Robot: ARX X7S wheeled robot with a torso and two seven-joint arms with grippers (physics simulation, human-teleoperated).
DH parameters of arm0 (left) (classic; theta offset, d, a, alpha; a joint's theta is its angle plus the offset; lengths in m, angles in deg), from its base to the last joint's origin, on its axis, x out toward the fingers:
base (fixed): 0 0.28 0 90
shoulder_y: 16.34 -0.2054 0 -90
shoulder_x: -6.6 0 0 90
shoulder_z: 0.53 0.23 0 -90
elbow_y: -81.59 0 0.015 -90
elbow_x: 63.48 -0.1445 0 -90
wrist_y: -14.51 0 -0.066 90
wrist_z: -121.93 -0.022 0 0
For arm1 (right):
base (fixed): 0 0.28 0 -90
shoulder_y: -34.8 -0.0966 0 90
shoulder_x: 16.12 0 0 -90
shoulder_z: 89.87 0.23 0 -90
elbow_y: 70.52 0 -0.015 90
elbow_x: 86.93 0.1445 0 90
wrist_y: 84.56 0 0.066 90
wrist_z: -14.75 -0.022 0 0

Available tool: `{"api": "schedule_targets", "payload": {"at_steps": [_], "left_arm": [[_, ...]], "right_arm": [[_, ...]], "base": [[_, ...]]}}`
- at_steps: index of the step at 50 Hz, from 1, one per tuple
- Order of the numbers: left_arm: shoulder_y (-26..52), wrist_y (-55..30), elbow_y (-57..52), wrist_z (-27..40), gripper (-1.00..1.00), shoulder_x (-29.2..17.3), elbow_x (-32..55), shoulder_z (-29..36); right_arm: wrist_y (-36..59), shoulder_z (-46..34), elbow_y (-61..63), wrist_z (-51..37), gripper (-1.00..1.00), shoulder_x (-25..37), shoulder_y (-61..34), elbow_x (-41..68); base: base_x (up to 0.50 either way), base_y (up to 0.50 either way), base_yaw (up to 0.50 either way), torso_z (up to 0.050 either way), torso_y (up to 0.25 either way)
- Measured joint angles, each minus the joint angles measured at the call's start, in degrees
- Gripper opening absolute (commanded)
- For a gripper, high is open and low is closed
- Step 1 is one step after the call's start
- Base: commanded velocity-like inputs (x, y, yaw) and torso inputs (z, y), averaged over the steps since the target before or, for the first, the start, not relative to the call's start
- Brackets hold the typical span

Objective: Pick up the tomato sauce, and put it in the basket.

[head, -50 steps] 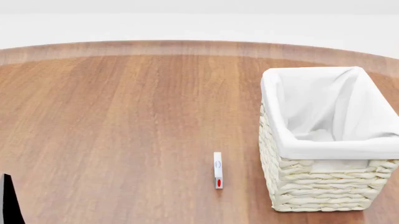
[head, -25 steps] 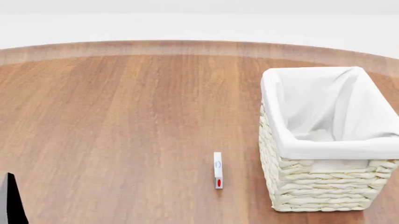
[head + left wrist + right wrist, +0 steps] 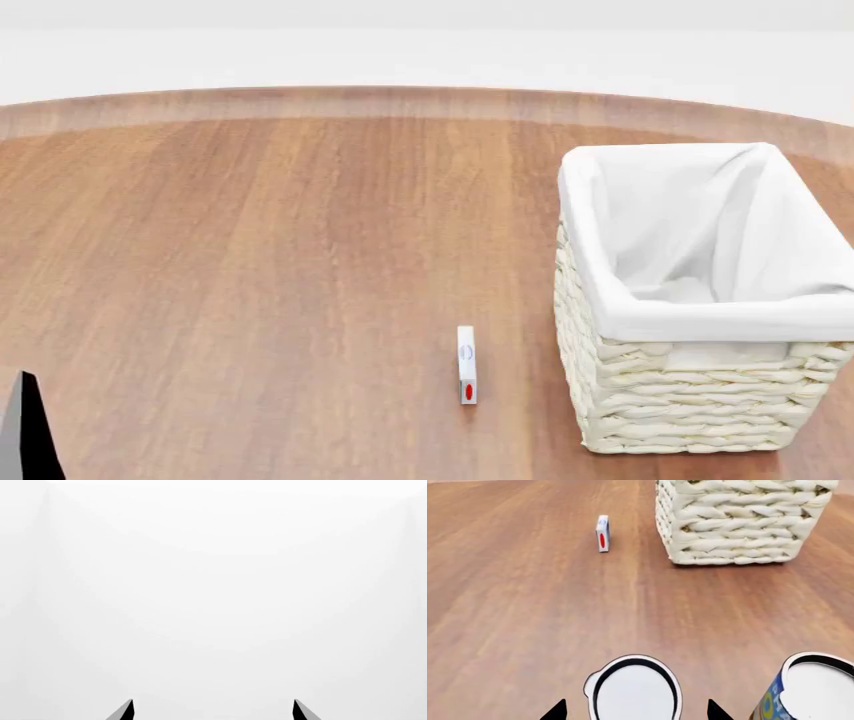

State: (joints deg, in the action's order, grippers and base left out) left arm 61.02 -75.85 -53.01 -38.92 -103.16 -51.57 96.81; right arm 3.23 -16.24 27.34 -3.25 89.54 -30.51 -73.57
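Note:
In the right wrist view my right gripper [image 3: 637,711] is open, and only its two dark fingertips [image 3: 557,711] show. Between them, from above, stands a can with a white black-ringed top [image 3: 634,687]. Its label is hidden, so I cannot tell whether it is the tomato sauce. The cream wicker basket [image 3: 674,400] with its white lining stands at the table's right in the head view. In the right wrist view the basket [image 3: 740,525] is well beyond the can. My left gripper [image 3: 212,711] is open and faces blank white.
A blue-and-yellow can [image 3: 800,692] stands close beside the ringed can. A small white box with a red spot [image 3: 466,365] stands upright left of the basket, and the same box [image 3: 602,533] shows in the right wrist view. A dark part of my left arm [image 3: 27,440] shows at the lower left.
The dark part of my left arm at the head view's lower left has shifted slightly to the right. Nothing else has moved.

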Motion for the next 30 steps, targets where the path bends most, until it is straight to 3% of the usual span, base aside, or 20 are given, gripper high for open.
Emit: {"api": "schedule_targets", "payload": {"at_steps": [14, 15, 30], "left_arm": [[-0.1, 0.06, 0.03, 0.43, 1.0, -0.39, -0.18, 0.01], [-0.12, 0.06, 0.01, 0.47, 1.0, -0.43, -0.19, -0.02], [-0.09, -0.15, 0.07, 1.01, 1.0, -0.72, -0.58, 0.13]], "right_arm": [[-4.84, -0.63, -11.33, 1.35, 1.0, -1.61, -3.8, -0.97], [-5.42, -0.7, -12.52, 1.49, -1.0, -1.81, -4.26, -1.11], [-12.74, -1.11, -22.26, 2.68, -1.0, -3.66, -9.42, -2.57]], "base": [[0.0, 0.0, 0.0, 0.0, 0.0], [0.0, 0.0, 0.0, 0.0, 0.0], [0.0, 0.0, 0.0, 0.0, 0.0]]}}
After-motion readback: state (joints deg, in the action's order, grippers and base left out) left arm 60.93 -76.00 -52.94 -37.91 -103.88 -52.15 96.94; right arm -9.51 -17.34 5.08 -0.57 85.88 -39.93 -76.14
